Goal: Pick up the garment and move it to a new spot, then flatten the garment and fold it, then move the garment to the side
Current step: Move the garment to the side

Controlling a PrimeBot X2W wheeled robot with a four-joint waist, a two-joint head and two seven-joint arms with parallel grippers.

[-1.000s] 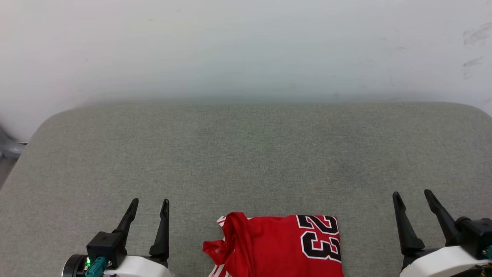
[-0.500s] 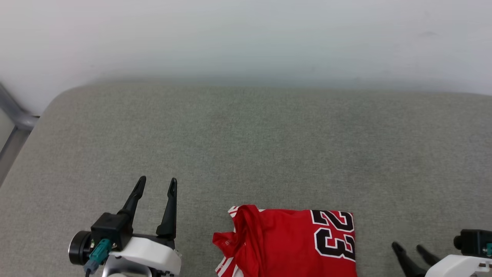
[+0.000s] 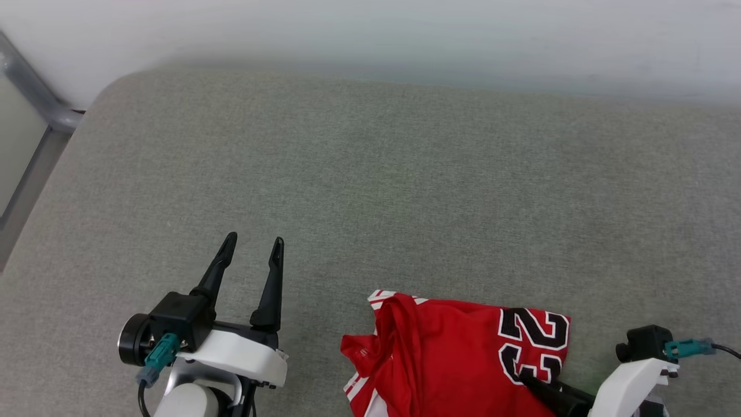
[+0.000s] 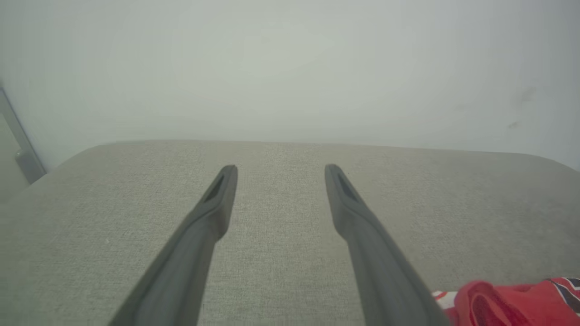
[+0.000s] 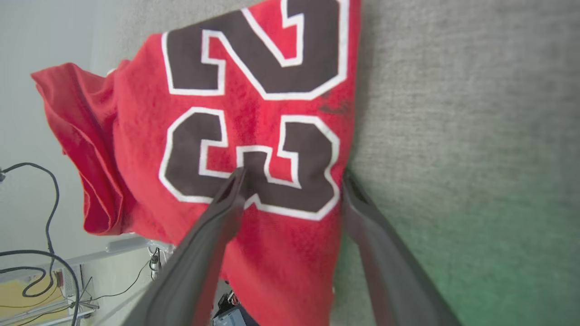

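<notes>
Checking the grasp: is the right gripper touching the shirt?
Cannot tell. Right wrist view: open right gripper straddles the shirt edge; height above it unclear.

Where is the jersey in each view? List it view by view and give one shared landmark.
Head view: the jersey lies at the bottom edge, right of centre, numerals at its right end.
Left wrist view: the jersey is a red bunch in the bottom right corner.
Right wrist view: the jersey spans upper left to bottom centre, numerals sideways.
Shared landmark: the grey pad beneath it.
</notes>
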